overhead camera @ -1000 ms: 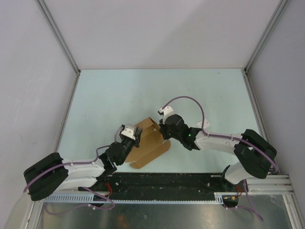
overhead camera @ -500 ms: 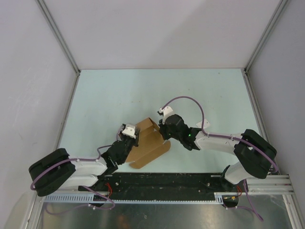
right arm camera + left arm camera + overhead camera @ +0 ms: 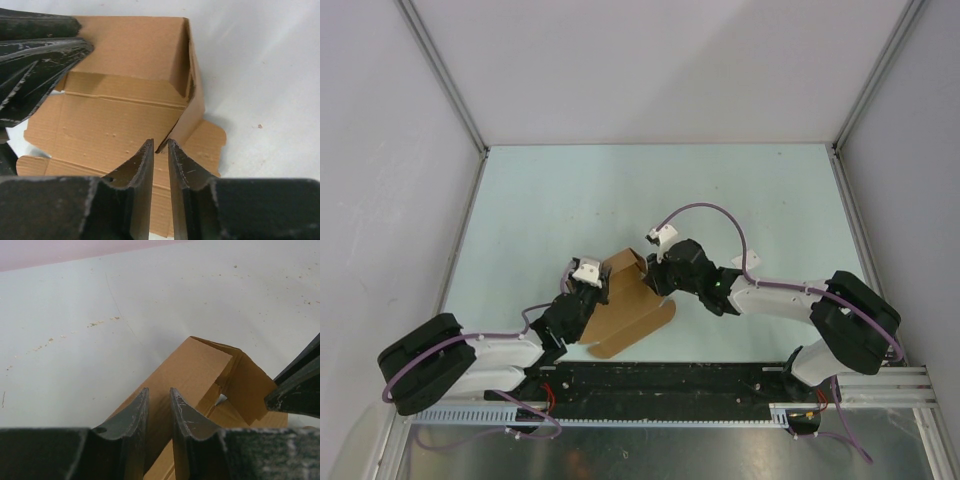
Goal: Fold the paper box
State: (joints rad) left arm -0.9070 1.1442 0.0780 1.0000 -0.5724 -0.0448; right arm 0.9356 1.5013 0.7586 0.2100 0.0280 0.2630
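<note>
Bright, even light; the tan-brown cardboard paper box (image 3: 125, 125) casts a soft shadow on the desk (image 3: 260, 75); wrist views blur near the lens.

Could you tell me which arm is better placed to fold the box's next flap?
Probably the right: the left claw is clamped on a raised wall of the paper box, while the right claw sits beside a raised flap.

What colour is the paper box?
The paper box is plain tan-brown cardboard, with no print; the right wrist view shows it best.
</note>
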